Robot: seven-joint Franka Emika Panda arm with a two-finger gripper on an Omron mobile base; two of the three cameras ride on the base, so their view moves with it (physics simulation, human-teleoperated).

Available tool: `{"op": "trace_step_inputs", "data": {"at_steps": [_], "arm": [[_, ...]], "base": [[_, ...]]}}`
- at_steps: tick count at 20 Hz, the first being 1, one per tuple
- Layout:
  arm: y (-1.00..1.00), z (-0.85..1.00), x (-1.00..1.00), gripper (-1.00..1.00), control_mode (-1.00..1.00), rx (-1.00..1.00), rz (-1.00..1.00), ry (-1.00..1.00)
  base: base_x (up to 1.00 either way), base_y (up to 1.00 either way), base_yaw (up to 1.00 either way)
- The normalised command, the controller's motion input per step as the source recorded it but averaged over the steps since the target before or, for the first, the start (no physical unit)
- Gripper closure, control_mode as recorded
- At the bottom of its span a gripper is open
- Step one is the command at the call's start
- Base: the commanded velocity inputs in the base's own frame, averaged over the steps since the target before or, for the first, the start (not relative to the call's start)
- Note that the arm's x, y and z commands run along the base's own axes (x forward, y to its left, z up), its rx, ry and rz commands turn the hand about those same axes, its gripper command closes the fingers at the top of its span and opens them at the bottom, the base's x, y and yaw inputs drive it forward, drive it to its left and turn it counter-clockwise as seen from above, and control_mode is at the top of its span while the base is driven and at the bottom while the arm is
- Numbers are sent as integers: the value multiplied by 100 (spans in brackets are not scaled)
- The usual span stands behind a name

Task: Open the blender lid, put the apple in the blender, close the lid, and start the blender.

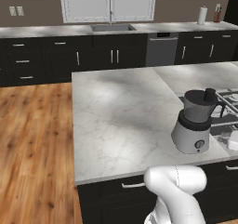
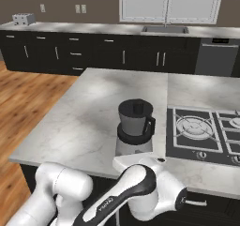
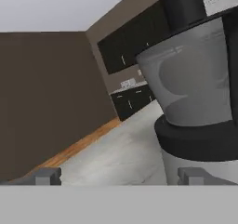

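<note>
pincer [image 3: 119,176] sitting wide open and gripping nothing, blender [image 3: 197,102] looming right in front of its tips, lid [image 1: 199,96] staying on top, all resting on the marble counter [image 1: 121,121]

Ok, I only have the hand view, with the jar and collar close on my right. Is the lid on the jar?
Observer: Yes, the blender lid sits on top of the jar, with its small knob up.
Operator: Which way does the handle point?
Observer: In the right base view the blender has its handle toward the cooktop, which lies beside it in the counter.
Operator: And the start knob?
Observer: The small round front knob is low on the grey base, facing the near counter edge.
</note>
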Motion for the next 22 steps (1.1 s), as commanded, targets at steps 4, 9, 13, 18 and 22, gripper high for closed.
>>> {"op": "trace_step_inputs", "data": {"at_steps": [4, 9, 13, 18, 22], "arm": [[-4, -27, -18, -100, -100, -27, 39, -18], [21, -71, -14, -100, -100, -35, 11, 0], [40, -68, -12, -100, -100, -15, 1, 0], [31, -16, -4, -100, -100, 1, 0, 0], [18, -15, 0, -100, -100, 0, -5, 0]], "base": [[0, 0, 0], [0, 0, 0], [0, 0, 0], [0, 0, 0], [0, 0, 0]]}}
